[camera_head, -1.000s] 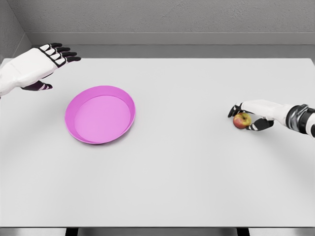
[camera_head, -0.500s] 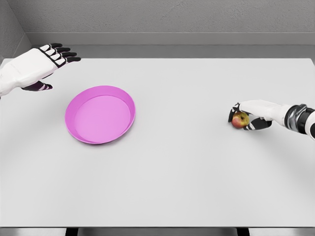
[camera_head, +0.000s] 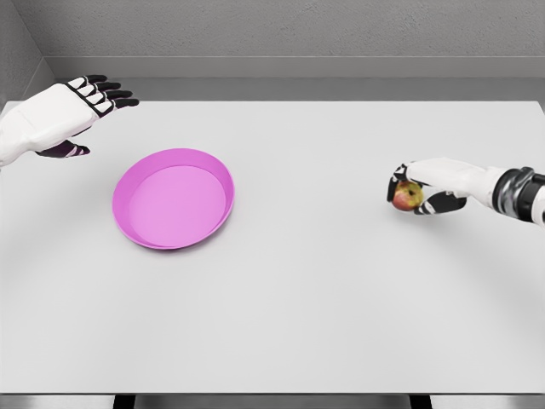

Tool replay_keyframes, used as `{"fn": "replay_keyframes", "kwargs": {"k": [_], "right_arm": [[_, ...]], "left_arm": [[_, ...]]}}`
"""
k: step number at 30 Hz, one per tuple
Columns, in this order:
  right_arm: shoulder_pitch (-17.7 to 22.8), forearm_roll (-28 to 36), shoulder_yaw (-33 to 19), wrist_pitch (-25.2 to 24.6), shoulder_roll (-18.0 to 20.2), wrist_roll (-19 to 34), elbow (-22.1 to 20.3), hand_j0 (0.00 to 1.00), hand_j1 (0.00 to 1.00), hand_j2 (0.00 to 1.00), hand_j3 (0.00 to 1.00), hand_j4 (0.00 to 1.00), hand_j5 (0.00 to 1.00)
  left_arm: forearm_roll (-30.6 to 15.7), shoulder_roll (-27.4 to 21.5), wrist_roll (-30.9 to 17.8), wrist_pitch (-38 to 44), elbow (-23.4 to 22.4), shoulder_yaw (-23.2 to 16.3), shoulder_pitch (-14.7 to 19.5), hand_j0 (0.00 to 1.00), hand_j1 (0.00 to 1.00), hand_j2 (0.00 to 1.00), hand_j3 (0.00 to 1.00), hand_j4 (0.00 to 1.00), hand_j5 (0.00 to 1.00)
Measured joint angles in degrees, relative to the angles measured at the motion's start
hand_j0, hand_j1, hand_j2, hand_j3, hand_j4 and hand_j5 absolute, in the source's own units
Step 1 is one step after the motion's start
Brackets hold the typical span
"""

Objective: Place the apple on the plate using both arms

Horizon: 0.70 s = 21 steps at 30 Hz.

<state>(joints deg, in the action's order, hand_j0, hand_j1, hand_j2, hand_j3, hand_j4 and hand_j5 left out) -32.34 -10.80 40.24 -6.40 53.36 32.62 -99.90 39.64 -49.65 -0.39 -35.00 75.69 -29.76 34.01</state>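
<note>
A small red and yellow apple (camera_head: 406,196) sits in my right hand (camera_head: 417,191), whose fingers curl around it just above the white table at the right. A round pink plate (camera_head: 173,198) lies on the table left of the middle, with nothing in it. My left hand (camera_head: 81,106) hovers at the far left, behind the plate, its fingers stretched out and holding nothing.
The white table (camera_head: 306,290) fills the view, its front edge near the bottom. A grey wall (camera_head: 281,34) runs along the back.
My right hand has closed on the apple and carried it a little to the left and upward. The left hand and the plate have stayed put.
</note>
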Motion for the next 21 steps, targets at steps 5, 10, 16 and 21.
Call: {"fn": "replay_keyframes", "kwargs": {"k": [5,10,16,21], "right_arm": [[-1.1,0.0,0.0,0.8,-3.2,2.0,-0.4,0.50,0.50,0.50,0.50,0.50,0.50],[-1.5,0.1,0.1,2.4,-5.0,2.3,-0.5,0.48,0.48,0.48,0.48,0.48,0.48],[-1.6,0.1,0.2,4.4,-5.8,2.4,-0.5,0.46,0.46,0.46,0.46,0.46,0.46],[-2.4,0.1,0.3,5.1,-7.1,2.4,-0.5,0.46,0.46,0.46,0.46,0.46,0.46]], "left_arm": [[0.0,0.0,0.0,0.0,0.1,0.0,0.0,1.00,1.00,1.00,1.00,1.00,1.00],[0.0,0.0,0.0,0.0,0.1,0.0,-0.1,1.00,1.00,1.00,1.00,1.00,1.00],[0.0,0.0,0.0,0.0,0.1,0.0,-0.1,1.00,1.00,1.00,1.00,1.00,1.00],[0.0,-0.3,0.0,0.0,0.2,0.0,0.0,1.00,1.00,1.00,1.00,1.00,1.00]]}}
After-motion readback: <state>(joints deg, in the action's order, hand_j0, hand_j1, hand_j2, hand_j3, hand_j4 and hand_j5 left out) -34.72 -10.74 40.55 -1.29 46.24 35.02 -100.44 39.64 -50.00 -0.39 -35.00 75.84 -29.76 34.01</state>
